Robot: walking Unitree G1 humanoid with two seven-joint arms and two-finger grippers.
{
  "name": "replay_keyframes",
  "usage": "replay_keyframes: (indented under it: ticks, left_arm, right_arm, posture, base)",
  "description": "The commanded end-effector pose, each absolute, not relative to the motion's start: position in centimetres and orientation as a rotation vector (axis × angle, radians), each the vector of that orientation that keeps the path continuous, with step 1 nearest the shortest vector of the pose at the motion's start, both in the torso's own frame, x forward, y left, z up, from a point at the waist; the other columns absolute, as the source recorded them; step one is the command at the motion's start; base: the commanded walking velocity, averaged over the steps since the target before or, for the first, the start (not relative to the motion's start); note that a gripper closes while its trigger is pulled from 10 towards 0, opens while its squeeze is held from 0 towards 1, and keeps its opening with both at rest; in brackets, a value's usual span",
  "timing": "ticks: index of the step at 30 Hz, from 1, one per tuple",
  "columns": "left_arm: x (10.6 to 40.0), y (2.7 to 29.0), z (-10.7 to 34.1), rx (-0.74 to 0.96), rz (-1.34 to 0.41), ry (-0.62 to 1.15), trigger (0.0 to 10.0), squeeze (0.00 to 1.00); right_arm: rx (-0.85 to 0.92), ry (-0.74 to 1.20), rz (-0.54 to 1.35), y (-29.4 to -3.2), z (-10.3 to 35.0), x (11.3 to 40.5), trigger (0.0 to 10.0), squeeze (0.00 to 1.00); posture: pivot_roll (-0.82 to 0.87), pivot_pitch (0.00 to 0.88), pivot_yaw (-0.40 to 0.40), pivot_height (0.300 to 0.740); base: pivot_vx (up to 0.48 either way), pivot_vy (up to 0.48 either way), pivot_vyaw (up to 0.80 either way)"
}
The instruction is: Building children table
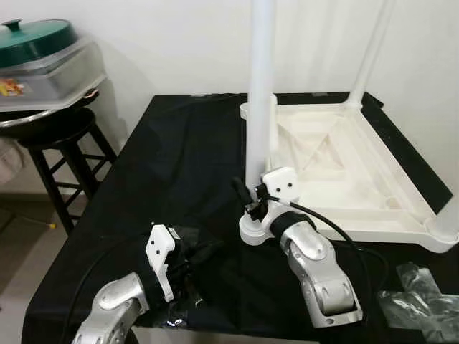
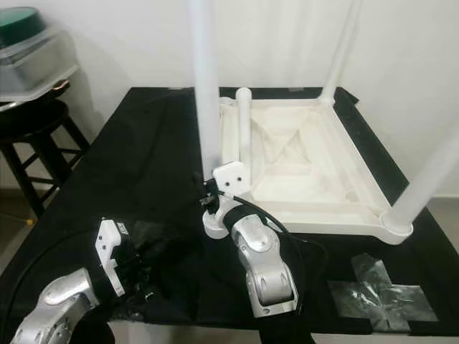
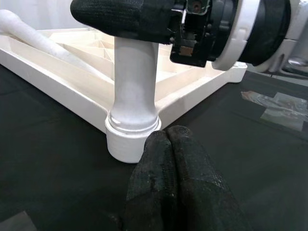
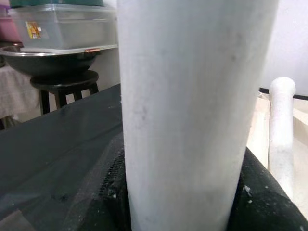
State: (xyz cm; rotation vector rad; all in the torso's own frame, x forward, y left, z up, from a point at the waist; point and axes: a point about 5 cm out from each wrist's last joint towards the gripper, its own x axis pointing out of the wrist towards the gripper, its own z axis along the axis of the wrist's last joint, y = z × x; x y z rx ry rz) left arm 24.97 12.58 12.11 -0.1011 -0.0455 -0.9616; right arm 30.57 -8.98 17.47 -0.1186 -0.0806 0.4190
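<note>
A white children's tabletop (image 1: pixel 358 208) lies upside down on the black-draped table. One white leg (image 1: pixel 262 86) stands upright in its near-left corner socket (image 1: pixel 252 231). My right gripper (image 1: pixel 252 192) is shut around this leg just above the socket; in the right wrist view the leg (image 4: pixel 192 110) sits between the black fingers (image 4: pixel 260 202). My left gripper (image 1: pixel 204 252) rests low on the cloth to the left of the socket, its fingertips (image 3: pixel 168 144) pressed together, shut on nothing, close to the socket (image 3: pixel 127 142). Two more legs (image 1: pixel 369 57) (image 1: pixel 448 215) stand at the right corners.
A loose white leg lies along the left side of the tabletop. Crumpled clear plastic (image 1: pixel 423 301) lies near the front right edge, more under my left arm (image 1: pixel 186 304). Left of the table, a black stool (image 1: pixel 61 140) carries a metal bowl and a lidded container (image 1: pixel 43 64).
</note>
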Motion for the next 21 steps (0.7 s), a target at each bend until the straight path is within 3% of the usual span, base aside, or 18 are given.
replay_keyframes:
  ticks: [1, 2, 3, 4, 10, 11, 12, 16, 21]
  left_arm:
    - [25.0, 12.9, 11.9, -0.104, -0.947, -0.038, 10.0, 0.0]
    - [25.0, 12.9, 11.9, -0.103, -0.949, -0.037, 10.0, 0.0]
    - [25.0, 12.9, 11.9, -0.102, -0.953, -0.035, 10.0, 0.0]
    - [25.0, 12.8, 11.9, -0.101, -0.957, -0.034, 10.0, 0.0]
    - [25.0, 12.8, 11.9, -0.099, -0.962, -0.032, 10.0, 0.0]
    - [25.1, 12.7, 11.8, -0.099, -0.962, -0.032, 10.0, 0.0]
    - [25.1, 12.7, 11.8, -0.099, -0.961, -0.033, 10.0, 0.0]
    - [25.1, 12.6, 11.8, -0.097, -0.957, -0.034, 10.0, 0.0]
    - [25.0, 12.5, 11.8, -0.095, -0.957, -0.034, 10.0, 0.0]
  right_arm:
    - [-0.113, 0.142, 0.386, -10.4, 13.4, 30.3, 10.0, 0.2]
    - [-0.089, 0.134, 0.417, -10.2, 13.7, 30.2, 10.0, 0.89]
    - [-0.056, 0.115, 0.484, -10.0, 14.3, 30.3, 10.0, 1.0]
    - [-0.029, 0.083, 0.583, -9.8, 15.2, 30.5, 10.0, 1.0]
    - [-0.028, 0.023, 0.722, -9.8, 16.9, 30.9, 10.0, 1.0]
    - [-0.091, -0.017, 0.844, -10.1, 18.0, 31.1, 10.0, 0.67]
    - [-0.142, -0.023, 0.953, -10.6, 18.8, 31.3, 10.0, 0.0]
    - [-0.221, -0.006, 1.157, -11.5, 20.1, 32.3, 10.0, 0.0]
    - [-0.199, 0.009, 1.245, -11.5, 20.8, 33.0, 10.0, 0.0]
  posture:
    - [-0.03, 0.124, 0.056, 0.74]
    - [-0.03, 0.123, 0.056, 0.74]
    - [-0.03, 0.118, 0.058, 0.74]
    - [-0.03, 0.117, 0.057, 0.74]
    - [-0.03, 0.117, 0.056, 0.74]
    - [-0.03, 0.111, 0.057, 0.74]
    - [-0.02, 0.109, 0.055, 0.74]
    - [-0.01, 0.108, 0.052, 0.74]
    - [0.0, 0.107, 0.052, 0.74]
  base:
    - [0.0, 0.0, 0.0]
    - [0.0, 0.0, 0.0]
    - [0.0, 0.0, 0.0]
    - [0.0, 0.0, 0.0]
    - [0.0, 0.0, 0.0]
    - [0.0, 0.0, 0.0]
    - [0.0, 0.0, 0.0]
    - [0.0, 0.0, 0.0]
    - [0.0, 0.0, 0.0]
